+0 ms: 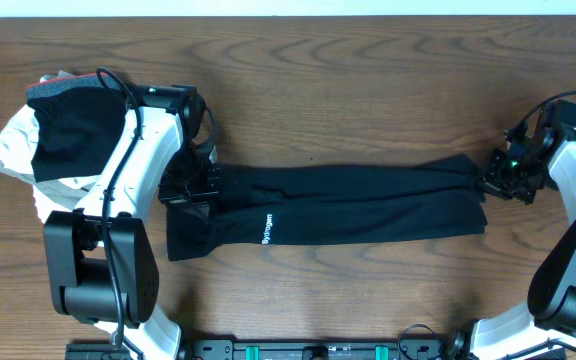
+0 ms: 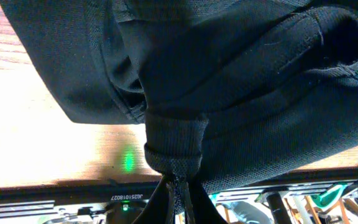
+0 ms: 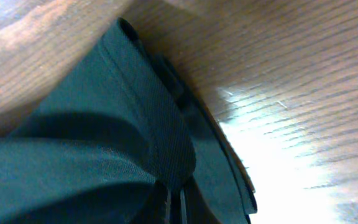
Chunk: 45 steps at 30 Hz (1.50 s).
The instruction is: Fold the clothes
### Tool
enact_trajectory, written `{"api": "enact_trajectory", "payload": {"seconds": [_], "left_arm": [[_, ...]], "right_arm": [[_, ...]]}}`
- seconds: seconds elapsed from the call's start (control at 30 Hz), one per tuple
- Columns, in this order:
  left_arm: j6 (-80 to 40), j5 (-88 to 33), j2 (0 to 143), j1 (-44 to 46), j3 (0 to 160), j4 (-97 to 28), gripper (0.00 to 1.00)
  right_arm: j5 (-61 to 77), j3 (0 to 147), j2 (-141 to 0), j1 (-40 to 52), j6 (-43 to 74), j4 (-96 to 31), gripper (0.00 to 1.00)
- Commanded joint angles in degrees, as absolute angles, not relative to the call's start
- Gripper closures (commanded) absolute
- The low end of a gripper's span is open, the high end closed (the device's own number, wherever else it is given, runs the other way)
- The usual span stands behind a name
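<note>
A: Far left first: a pile of other garments point(image 1: 56, 140), white and beige with a black piece on top, sits beside the left arm and plays no part here.

B: And the left end effector point(image 1: 194, 186)?

A: Clenched on the black garment point(image 1: 368, 205). Its wrist view shows a bunched wad of hem pinched right between the fingers.

B: Where does the garment lie?

A: Across the middle of the wooden surface point(image 1: 368, 90), drawn out as one long band. The white lettering point(image 1: 266, 228) faces up, closer to the left end.

B: Over to the right, then.

A: The right end effector point(image 1: 492, 182) is clamped on the opposite end. Its wrist view has the folded edge going in between the closed fingers, low over the wood.

B: So which step is this?

A: I'd say the lengthwise fold looks done and the band is being held taut between both grips — flattened before the cross fold.

B: Next move?

A: Likely one end gets carried over to meet the other. That calls for lifting high enough to clear the cloth, while the far grip holds its end steady so the layers stack squarely.
</note>
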<state>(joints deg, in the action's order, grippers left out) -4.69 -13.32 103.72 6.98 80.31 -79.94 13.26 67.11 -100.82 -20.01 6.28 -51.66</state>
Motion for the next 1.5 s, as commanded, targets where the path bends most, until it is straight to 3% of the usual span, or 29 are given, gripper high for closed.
{"api": "enact_trajectory", "payload": {"seconds": [0.0, 0.27, 0.4, 0.8, 1.1, 1.47], "left_arm": [[-5.1, -12.3, 104.0, 7.1, 79.8, -80.5, 0.94], [-5.1, -12.4, 104.0, 7.1, 77.1, -80.5, 0.92], [-5.1, -12.4, 104.0, 7.1, 76.4, -80.5, 0.79], [-5.1, -12.4, 104.0, 7.1, 76.4, -80.2, 0.79], [-5.3, -16.0, 104.0, 7.1, 76.4, -78.5, 0.79], [-6.8, -16.7, 104.0, 7.2, 69.1, -73.0, 0.64]], "right_arm": [[10.5, 67.6, -100.4, -20.4, 5.0, -51.7, 0.99], [10.5, 67.6, -100.4, -20.4, 5.0, -51.7, 0.99], [10.5, 67.6, -100.4, -20.4, 5.0, -51.7, 0.99], [10.5, 67.6, -100.4, -20.4, 5.1, -52.1, 0.98], [10.5, 67.6, -100.4, -20.4, 5.1, -52.3, 0.7], [10.5, 67.6, -100.4, -20.4, 5.0, -52.2, 0.67]]}}
